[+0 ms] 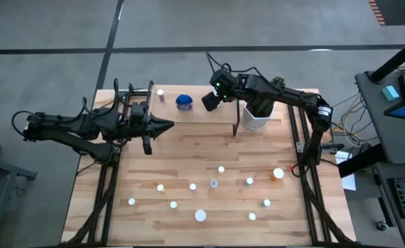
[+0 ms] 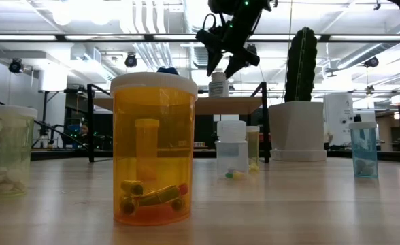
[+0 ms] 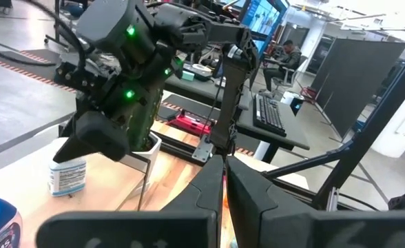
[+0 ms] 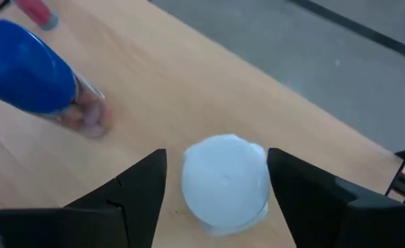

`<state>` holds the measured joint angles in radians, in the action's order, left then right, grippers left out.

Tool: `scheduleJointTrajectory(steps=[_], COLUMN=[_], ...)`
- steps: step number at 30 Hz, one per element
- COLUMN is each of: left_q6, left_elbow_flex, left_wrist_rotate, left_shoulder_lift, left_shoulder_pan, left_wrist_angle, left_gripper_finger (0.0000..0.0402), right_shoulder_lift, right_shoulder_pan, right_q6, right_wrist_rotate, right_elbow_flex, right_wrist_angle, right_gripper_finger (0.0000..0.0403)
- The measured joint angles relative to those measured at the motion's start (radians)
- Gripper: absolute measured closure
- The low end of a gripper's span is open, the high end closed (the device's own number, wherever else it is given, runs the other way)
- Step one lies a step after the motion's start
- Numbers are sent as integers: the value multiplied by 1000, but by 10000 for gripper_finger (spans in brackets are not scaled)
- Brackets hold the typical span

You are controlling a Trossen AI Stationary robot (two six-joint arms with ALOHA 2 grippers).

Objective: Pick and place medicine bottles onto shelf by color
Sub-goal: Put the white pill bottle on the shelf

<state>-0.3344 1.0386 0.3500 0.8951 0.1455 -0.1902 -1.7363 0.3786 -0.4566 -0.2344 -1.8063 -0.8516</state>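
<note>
Your right end effector [image 4: 216, 180] hangs over the shelf [image 1: 197, 103] at the far side of the bench [image 1: 189, 148], fingers spread to either side of a white-capped bottle [image 4: 224, 180] that stands upright on the shelf; the fingers flank the cap without touching it. To its left on the shelf sits the blue bottle [image 1: 184, 102], and farther left a small white one [image 1: 160, 95]. Your left end effector [image 1: 162, 126] waits over the left part of the bench, just near of the shelf, fingers pressed together and holding nothing. The other bottles [image 1: 213, 183] stand scattered across the near half of the bench, among them an orange one [image 1: 278, 173] near the right edge and a large white cap [image 1: 200, 215] close to the near edge. A white cactus pot [image 1: 256, 118] stands at the shelf's right end.
</note>
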Motion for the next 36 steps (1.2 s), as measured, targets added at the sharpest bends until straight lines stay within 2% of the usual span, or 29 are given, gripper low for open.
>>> scheduleJointTrajectory(steps=[9,17,25,31,36], left_q6=[-50,-52,-52,-52,-52], left_elbow_flex=[0,-5,-10,-11,-11], left_wrist_rotate=[0,0,28,34,34], left_shoulder_lift=[2,2,2,2,2], left_shoulder_pan=[0,0,0,0,0], left_wrist_angle=[0,0,1,0,0], left_gripper_finger=[401,401,401,401,401], right_shoulder_lift=[0,1,1,1,2], right_shoulder_pan=[-3,-3,-3,2,24], right_q6=[65,140,184,287,344], right_wrist_rotate=[2,6,6,6,6], right_elbow_flex=[-136,-236,-282,-295,-285], right_wrist_angle=[-15,-21,-105,-171,-257], right_gripper_finger=[150,173,203,239,304])
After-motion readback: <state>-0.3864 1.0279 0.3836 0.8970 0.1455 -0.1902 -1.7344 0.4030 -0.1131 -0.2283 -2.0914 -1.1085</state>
